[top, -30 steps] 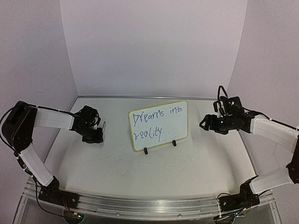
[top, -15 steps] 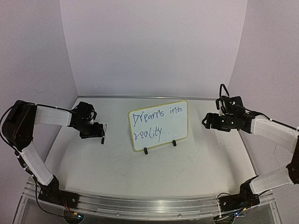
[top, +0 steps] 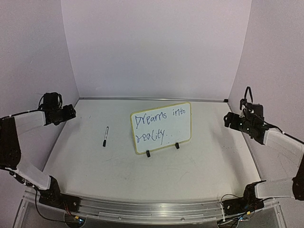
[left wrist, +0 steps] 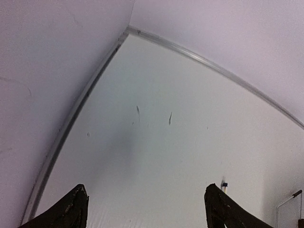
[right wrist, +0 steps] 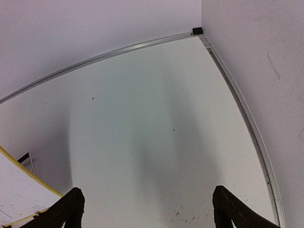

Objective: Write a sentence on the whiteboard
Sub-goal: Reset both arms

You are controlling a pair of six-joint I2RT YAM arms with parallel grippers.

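Note:
The whiteboard (top: 160, 127) stands upright on its two black clip feet at the table's middle. The sentence (top: 158, 124) is in blue script on two lines, "Dreams into reality." A dark marker (top: 105, 136) lies on the table left of the board, apart from both arms. My left gripper (top: 69, 113) hovers by the left wall, and in its wrist view the left gripper (left wrist: 148, 209) is open and empty, the marker's tip (left wrist: 224, 185) just past its right finger. My right gripper (top: 229, 118) is off to the board's right. In its wrist view the right gripper (right wrist: 149, 209) is also open and empty, with the board's yellow-framed corner (right wrist: 16, 190) at lower left.
White walls close in the table on the left, back and right, with a metal strip (right wrist: 118, 50) along the wall's foot. A small black block (right wrist: 197, 31) sits in the back right corner. The arms' bases are bolted to the rail (top: 152, 211) at the near edge.
My left gripper opened and let go of the marker, which now lies on the table. The left arm drew back toward the left wall. The right arm pulled back to the right.

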